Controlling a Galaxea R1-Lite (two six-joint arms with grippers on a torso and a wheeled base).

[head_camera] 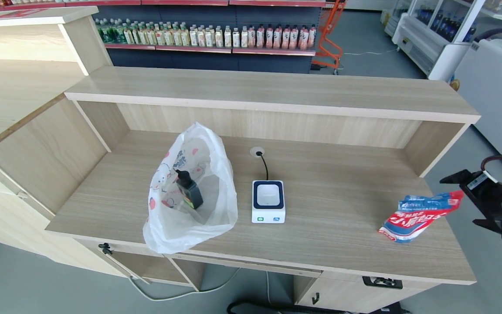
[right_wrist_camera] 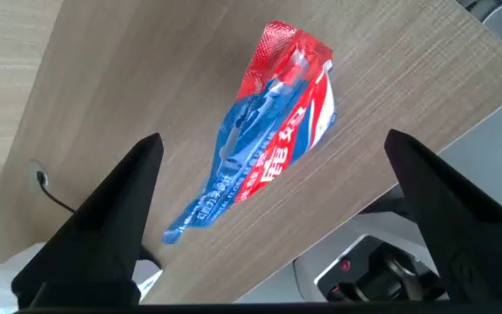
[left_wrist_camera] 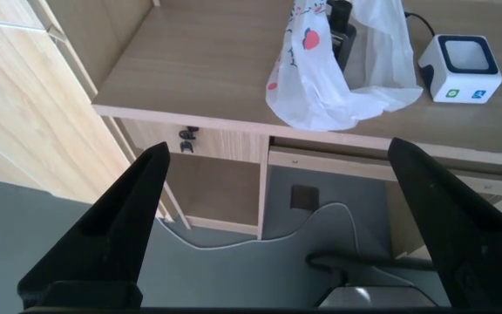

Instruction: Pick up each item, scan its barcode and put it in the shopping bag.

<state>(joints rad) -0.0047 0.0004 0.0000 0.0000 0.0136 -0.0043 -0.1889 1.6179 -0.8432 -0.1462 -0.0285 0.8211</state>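
progress looks about halfway: on the wooden counter (head_camera: 342,209), the shopping bag (head_camera: 216,205) near the front-left edge holds a dark bottle (head_camera: 188,191), while the red-and-blue packet (head_camera: 421,214) lies by the right edge, seemingly not yet scanned, under the right gripper (right_wrist_camera: 273,144) with its jaws apart. left gripper (left_wrist_camera: 277,148), also spread and empty, hangs off the counter's front-left corner. shop shelves of drinks (head_camera: 207,37) stand behind, and the white scanner (head_camera: 268,201) sits mid-counter.

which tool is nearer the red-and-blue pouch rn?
Right. The right tool hangs open over the pouch at the counter's right end; the left tool is off the counter's front edge, near the shopping bag.
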